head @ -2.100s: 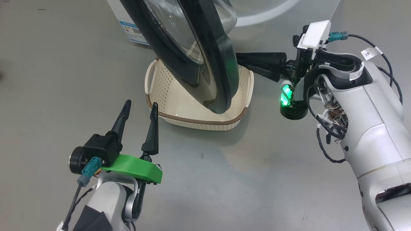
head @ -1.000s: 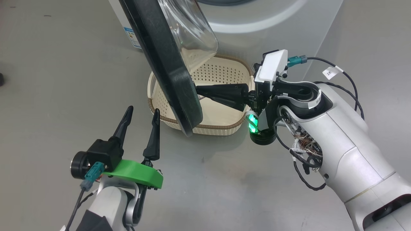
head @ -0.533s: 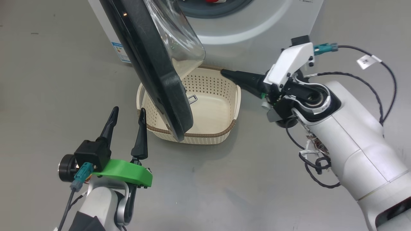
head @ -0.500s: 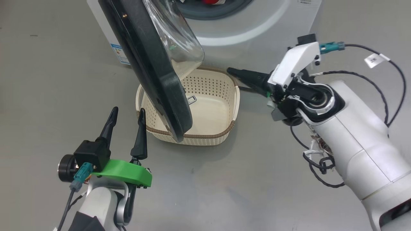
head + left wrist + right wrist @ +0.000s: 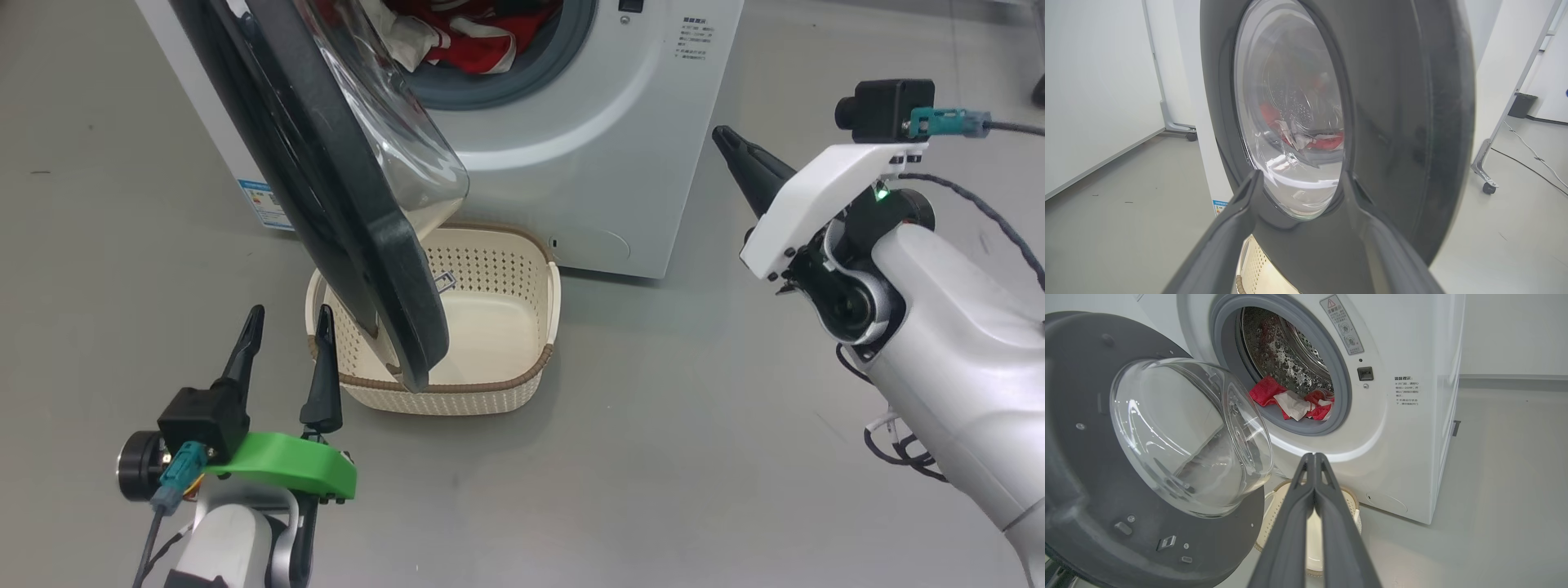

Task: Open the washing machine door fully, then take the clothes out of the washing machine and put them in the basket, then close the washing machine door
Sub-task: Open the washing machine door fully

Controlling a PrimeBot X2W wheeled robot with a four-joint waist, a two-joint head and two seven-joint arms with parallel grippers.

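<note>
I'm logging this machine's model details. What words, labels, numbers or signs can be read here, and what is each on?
No text is legible.
The warning sticker beside the drum opening of the washing machine: red triangle sign, print too small.
The print block on its front: blurred.
The blue label low on it: too small.

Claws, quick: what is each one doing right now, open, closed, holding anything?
Left claw: open, holding nothing.
Right claw: closed, holding nothing.
</note>
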